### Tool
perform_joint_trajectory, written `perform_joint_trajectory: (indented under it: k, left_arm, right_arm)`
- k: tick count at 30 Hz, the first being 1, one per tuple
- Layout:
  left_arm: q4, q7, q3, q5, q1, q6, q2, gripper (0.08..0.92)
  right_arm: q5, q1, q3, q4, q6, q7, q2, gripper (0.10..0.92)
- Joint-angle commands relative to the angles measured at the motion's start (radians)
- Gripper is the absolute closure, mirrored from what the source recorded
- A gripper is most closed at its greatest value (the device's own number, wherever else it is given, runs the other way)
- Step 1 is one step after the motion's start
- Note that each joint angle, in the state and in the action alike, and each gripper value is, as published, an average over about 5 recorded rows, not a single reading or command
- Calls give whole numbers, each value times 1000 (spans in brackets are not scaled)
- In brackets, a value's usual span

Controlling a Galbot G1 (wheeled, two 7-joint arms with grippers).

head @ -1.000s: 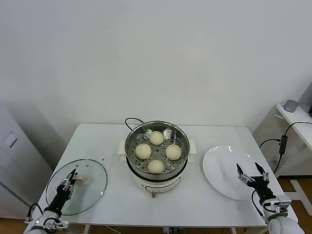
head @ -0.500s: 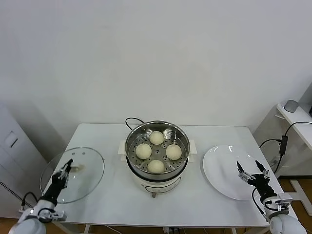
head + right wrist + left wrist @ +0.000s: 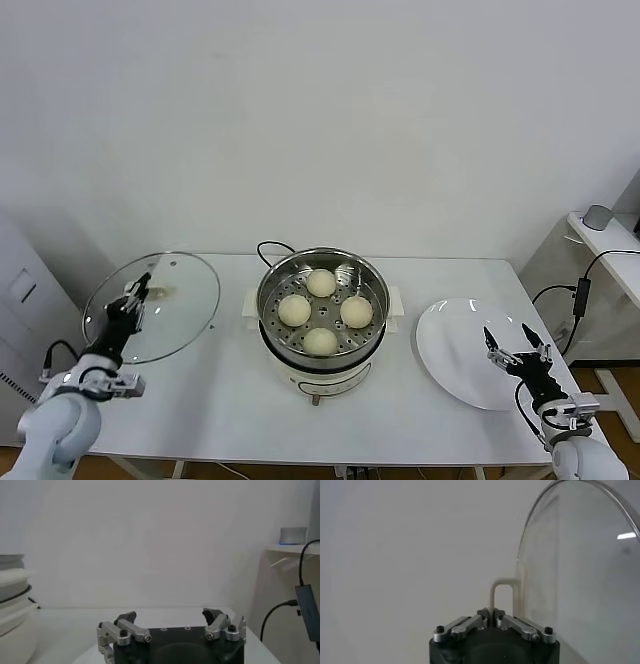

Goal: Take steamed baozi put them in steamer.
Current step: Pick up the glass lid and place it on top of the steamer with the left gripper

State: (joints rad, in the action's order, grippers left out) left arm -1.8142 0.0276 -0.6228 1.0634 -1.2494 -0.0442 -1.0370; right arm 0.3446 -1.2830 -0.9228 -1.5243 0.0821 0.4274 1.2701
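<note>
White worktop (image 3: 230,400): your left tool (image 3: 133,296), clamped tight on the handle, has raised the glass lid (image 3: 160,300) clear. All four baozi (image 3: 320,283) sit in the steamer (image 3: 322,303); covering looks next. Right tool (image 3: 518,352) waits wide open and empty over the plate (image 3: 450,340).

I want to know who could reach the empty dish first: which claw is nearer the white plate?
The right. The right claw hangs open over the white plate, at its near edge. The left claw is far across the table, beyond the steamer, shut on the glass lid handle.
</note>
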Motion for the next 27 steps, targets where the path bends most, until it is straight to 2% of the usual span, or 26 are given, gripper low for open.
perform_joint_trajectory:
  k: [1,10,18,27]
  left_arm:
    - [-226,-171,272,-19,99,349,81,890]
    - [-279,-255,499,96,225,581,45,890]
    - [-254,-295,638,203,298,662,-29,890]
    - [-187,-289,728,257,356,640,-115,890]
  right_arm:
    - [1,2,2,-8,-1,-2,-4,203]
    - [-1,2,3,-16,-7,-8,-15,203]
    - [-2,7,10,-18,-12,-13,-15,203]
    - [-2,8,12,-13,-13,-12,-9,203]
